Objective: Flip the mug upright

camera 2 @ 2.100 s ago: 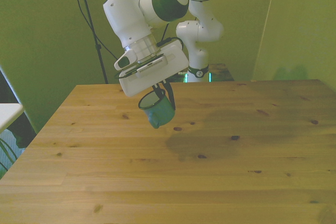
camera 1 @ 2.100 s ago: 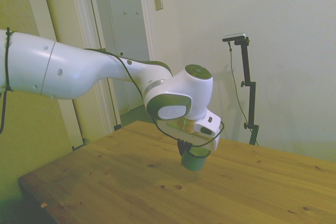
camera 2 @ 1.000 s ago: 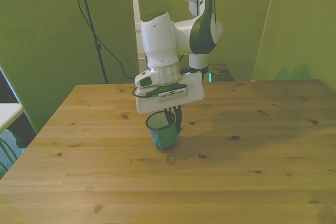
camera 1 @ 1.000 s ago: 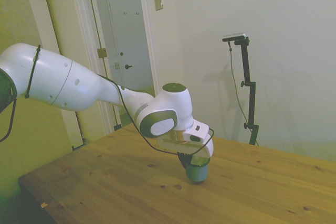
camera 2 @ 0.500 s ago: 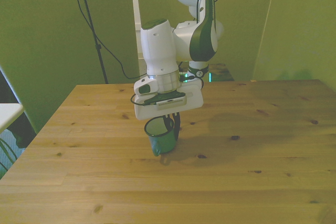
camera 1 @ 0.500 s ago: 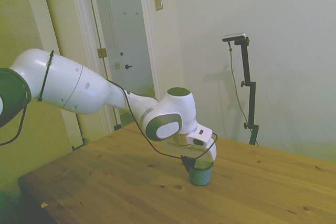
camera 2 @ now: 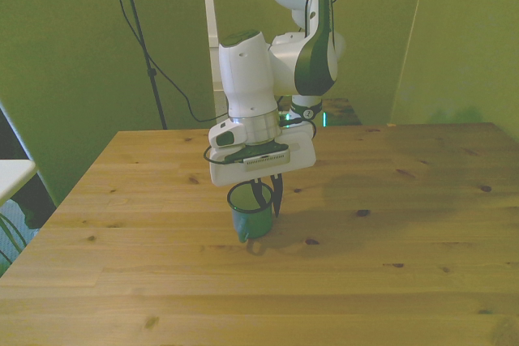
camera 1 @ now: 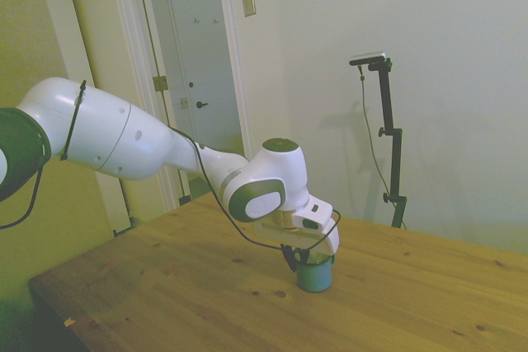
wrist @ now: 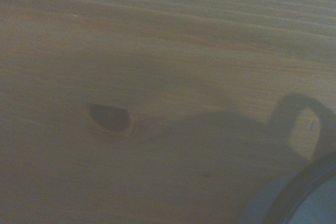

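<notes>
The teal-green mug stands upright on the wooden table, mouth up, with its dark rim and pale inside showing. In the side view the mug sits just under the wrist. My gripper points straight down over the rim on the front view's right. One dark finger hangs inside the mug and the other is outside its wall, with a small gap between them and the wall. The side view shows the gripper with its outer finger slightly apart from the mug. In the wrist view the mug's rim and the shadow of its looped handle are blurred.
Bare pine boards with dark knots spread around the mug on all sides. A doorway and wall stand behind the table in the side view. A black cable loops under the wrist.
The arm brought the mug down from the air onto the table. Over the last half second the mug settled flat and the fingers spread slightly apart at its wall.
</notes>
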You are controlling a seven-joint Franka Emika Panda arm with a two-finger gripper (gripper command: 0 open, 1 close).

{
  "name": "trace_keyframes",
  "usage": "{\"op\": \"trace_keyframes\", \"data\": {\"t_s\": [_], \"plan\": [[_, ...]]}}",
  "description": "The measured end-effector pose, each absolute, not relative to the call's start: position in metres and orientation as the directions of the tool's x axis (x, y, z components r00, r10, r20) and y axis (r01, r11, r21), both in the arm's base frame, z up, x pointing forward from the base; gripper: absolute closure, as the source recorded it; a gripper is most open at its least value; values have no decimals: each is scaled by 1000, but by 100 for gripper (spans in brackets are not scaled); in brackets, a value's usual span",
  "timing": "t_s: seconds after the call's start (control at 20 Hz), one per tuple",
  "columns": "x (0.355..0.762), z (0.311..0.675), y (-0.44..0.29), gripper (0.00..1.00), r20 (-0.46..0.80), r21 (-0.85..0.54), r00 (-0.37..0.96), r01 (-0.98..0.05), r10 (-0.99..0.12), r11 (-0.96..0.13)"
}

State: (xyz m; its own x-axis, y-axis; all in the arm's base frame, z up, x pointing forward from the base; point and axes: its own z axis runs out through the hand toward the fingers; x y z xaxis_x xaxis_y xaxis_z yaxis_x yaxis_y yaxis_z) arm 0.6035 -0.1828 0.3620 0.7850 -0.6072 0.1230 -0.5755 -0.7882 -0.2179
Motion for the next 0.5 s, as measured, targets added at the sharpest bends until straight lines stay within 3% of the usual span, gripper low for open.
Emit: {"op": "trace_keyframes", "data": {"t_s": [0.25,0.5], "plan": [[602,374,-184,0,133,-225,783,-574,-608,-788],[594,412,-189,0,155,-247,775,-570,-613,-784]]}}
